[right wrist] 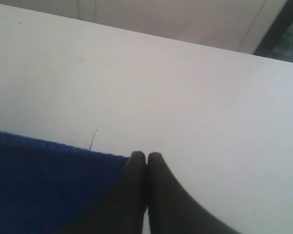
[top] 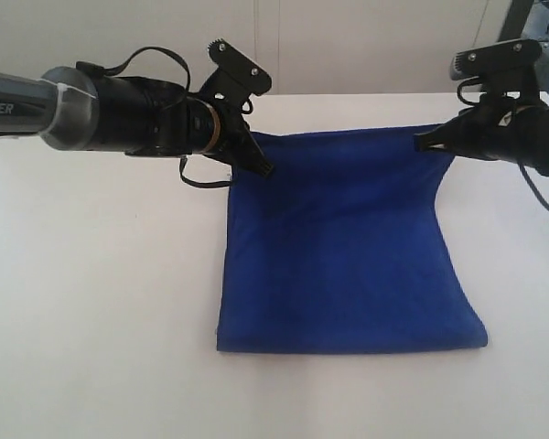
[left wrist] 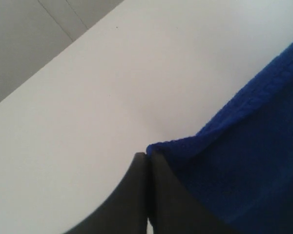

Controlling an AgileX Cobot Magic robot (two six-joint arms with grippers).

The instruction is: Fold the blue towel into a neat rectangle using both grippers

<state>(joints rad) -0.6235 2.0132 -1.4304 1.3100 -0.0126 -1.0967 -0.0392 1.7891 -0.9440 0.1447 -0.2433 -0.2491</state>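
**Left arm** [top: 119, 114]: a grey tube [top: 59, 108] lettered "PiPER" joins a black cylindrical wrist with a brass-coloured ring [top: 216, 126]. A thin black cable [top: 137, 57] loops over it, and a black angular bracket [top: 241, 71] carries small pale screws.

**Left gripper** [top: 267, 170]: black, tapering to a point.

**Right arm** [top: 531, 137]: black, topped by a grey-and-black boxy module [top: 494, 57], with a trailing black lead [top: 542, 194].

**Right gripper** [top: 421, 144]: smooth, matt black curved fingers [right wrist: 132, 195].

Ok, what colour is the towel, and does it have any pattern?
The towel is plain deep royal blue with no pattern, shown best in the exterior view.
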